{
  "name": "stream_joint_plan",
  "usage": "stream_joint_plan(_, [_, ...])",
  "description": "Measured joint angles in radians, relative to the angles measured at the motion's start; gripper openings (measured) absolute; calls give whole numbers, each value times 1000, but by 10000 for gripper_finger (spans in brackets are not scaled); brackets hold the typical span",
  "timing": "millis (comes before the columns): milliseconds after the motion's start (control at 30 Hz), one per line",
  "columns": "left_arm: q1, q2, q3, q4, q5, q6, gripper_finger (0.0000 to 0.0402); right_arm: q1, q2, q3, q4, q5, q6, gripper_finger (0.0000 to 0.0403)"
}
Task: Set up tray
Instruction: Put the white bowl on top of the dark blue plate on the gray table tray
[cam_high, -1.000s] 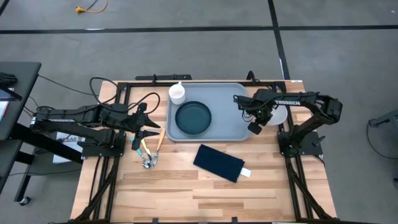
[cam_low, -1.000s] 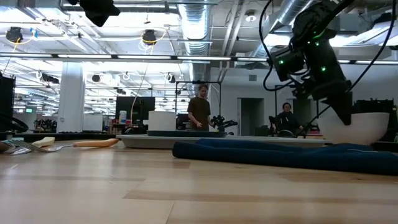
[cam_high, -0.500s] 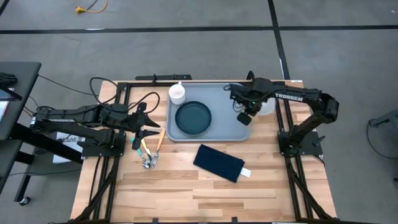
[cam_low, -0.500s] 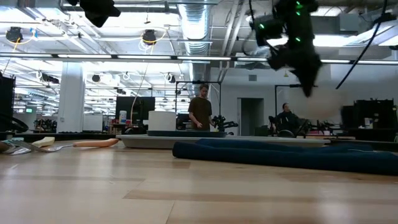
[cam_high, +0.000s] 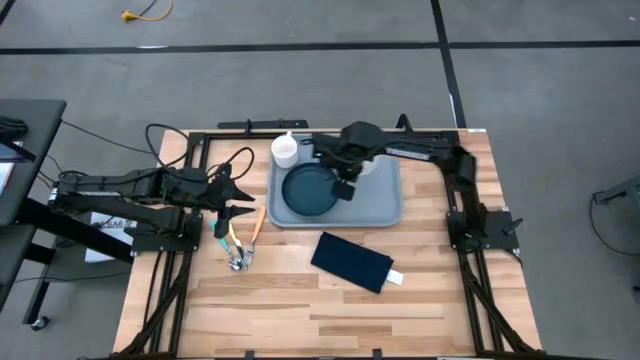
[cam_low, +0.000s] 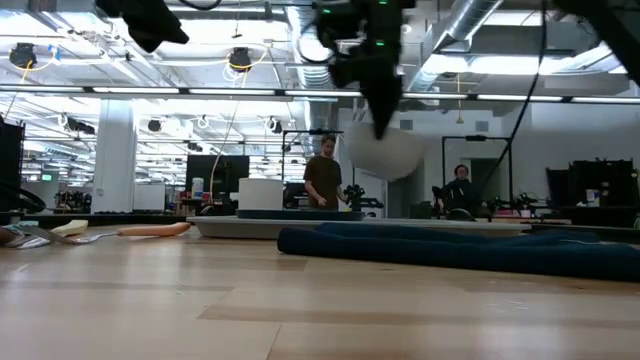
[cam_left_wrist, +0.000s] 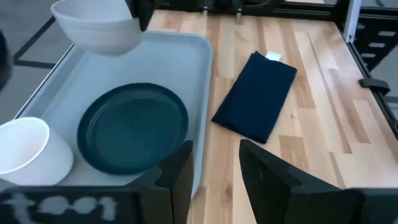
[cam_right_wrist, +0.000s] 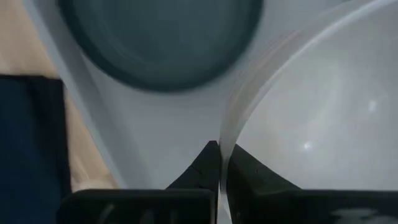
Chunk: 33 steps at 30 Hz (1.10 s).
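- The right arm stretches from its base at the right edge of the desk (cam_high: 300, 300) far across toward the left, its wrist raised well above the surface.
- The right end effector (cam_high: 345, 187) has its fingers (cam_right_wrist: 211, 163) pinched tight on the thin rim of a white bowl (cam_low: 385, 155), holding it aloft.
- The left arm is held raised at the left side; the left end effector (cam_high: 240, 202) has its fingers (cam_left_wrist: 180, 171) parted, gripping nothing.

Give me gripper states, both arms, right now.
Left gripper: open, empty, beside the tray, above the cutlery.
Right gripper: shut on the rim of the white bowl, held above the tray.
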Motion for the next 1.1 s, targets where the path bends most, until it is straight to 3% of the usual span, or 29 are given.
stream_joint_plan(300, [0,0,0,-36,-25,-41,118,74,245,338,-101,0,-114,0])
stream_joint_plan(600, [0,0,0,-45,-25,-61,118,110,319,326,-48,11,-179,0])
stream_joint_plan(1100, [0,0,0,-65,-25,-79,118,163,329,327,21,27,-213,0])
